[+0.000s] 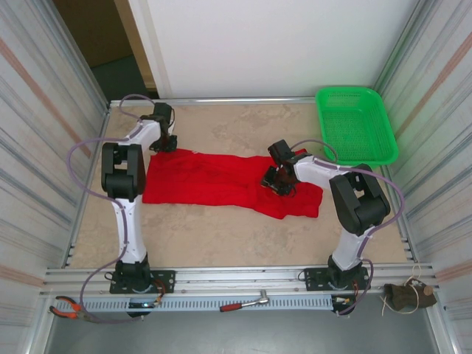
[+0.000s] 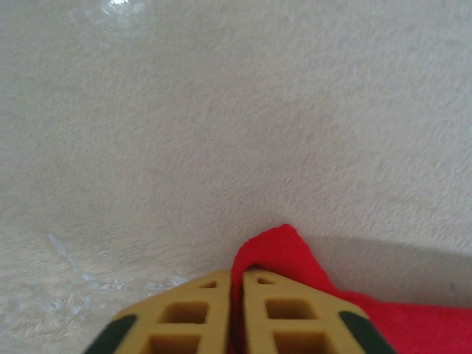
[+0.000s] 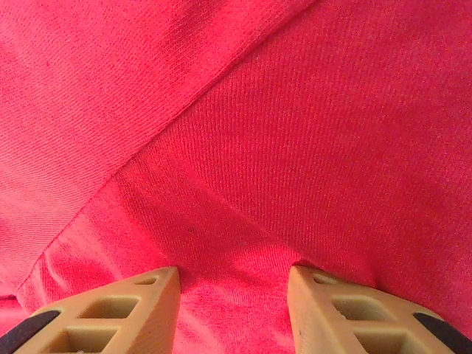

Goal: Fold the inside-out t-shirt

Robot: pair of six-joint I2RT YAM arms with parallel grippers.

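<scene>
Red cloth lies across the middle of the overhead frame: the t-shirt (image 1: 214, 181) is spread in a long band on the beige table (image 1: 221, 236), from centre left to right of centre, and its right end is bunched and thicker.

Your left gripper (image 1: 164, 144) sits at the shirt's upper left corner. In the left wrist view its two yellow fingers (image 2: 192, 317) are closed almost together at the bottom of the frame. A thin fold of the red cloth is pinched between them, and a small peak of cloth rises just past the tips. Pale table surface lies beyond.

Your right gripper (image 1: 277, 180) is down on the bunched right portion of the shirt. In the right wrist view its fingers (image 3: 140, 302) stand wide apart at the bottom of the frame, tips at the cloth, with nothing clamped between them. A fold edge runs diagonally from upper right to lower left. Whether the tips press in or merely touch cannot be told.

A green mesh basket (image 1: 358, 122) stands at the upper right of the overhead frame, apart from the shirt. On the rail (image 1: 295, 274) along the bottom lie orange-handled pliers (image 1: 70, 310) at lower left and a red-handled wrench (image 1: 247, 302) at bottom centre.
</scene>
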